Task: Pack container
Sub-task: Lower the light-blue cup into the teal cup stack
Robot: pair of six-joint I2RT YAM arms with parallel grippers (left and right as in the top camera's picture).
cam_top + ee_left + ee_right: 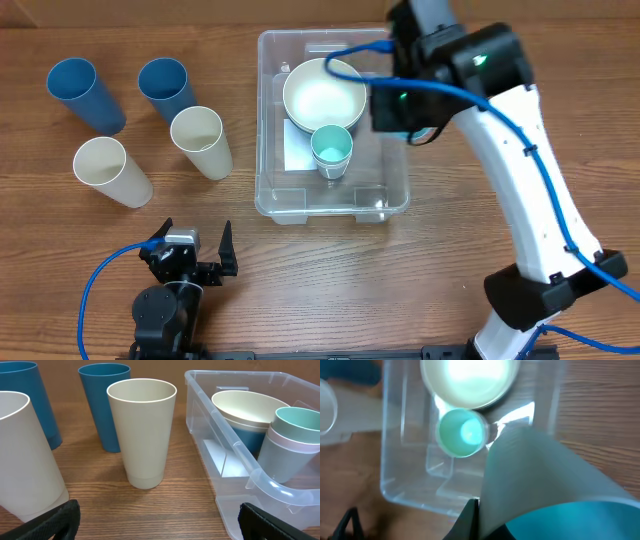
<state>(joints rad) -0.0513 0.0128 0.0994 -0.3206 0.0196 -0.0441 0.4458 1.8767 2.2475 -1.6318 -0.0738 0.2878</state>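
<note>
Clear rectangular plastic bin near far edge looks light, stiff, slippery (grab rim); left claw wide, right claw pinching teal plastic cup

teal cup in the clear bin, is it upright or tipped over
Upright: the teal cup shows its open mouth facing up inside the container, nested in a paler cup.
</note>
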